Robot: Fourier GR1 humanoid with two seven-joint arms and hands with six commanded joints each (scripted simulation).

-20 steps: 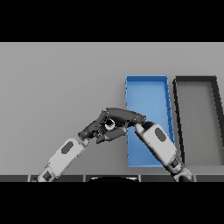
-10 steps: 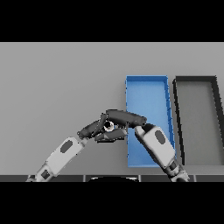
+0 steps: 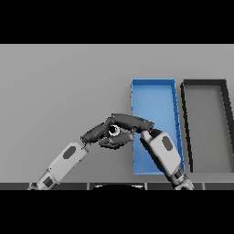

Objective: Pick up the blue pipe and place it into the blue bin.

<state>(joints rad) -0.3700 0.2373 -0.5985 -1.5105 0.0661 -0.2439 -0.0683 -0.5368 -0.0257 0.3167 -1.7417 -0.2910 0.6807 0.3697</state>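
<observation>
- The blue pipe itself is hard to make out: only a small pale, rounded bit (image 3: 116,130) shows between the two dark hands, just left of the blue bin's left wall, and I cannot tell its colour or full shape from here.
- That small piece sits above the grey table, hidden on most sides by fingers, so whether it touches the tabletop is not clear.
- The right hand (image 3: 132,122), dark and long-fingered, reaches leftward from its white and grey forearm, which lies across the lower right part of the blue bin; its fingers stretch over the top of the pale piece while lower fingers curl beneath, so it looks closed around it.
- The left hand (image 3: 95,133) comes in from the lower left on its white and grey arm and meets the right hand at the same spot; its fingers lie fairly straight, pointing up and to the right, touching or nearly touching the other hand, and look relaxed rather than curled.
- The open rectangular blue bin (image 3: 153,82) stands right of centre, its long side running away from the robot.
- A dark grey rectangular bin (image 3: 203,82) of similar shape stands just beside it on the right, with a narrow strip of table between.
- The plain grey table (image 3: 59,87) spreads wide to the left.
</observation>
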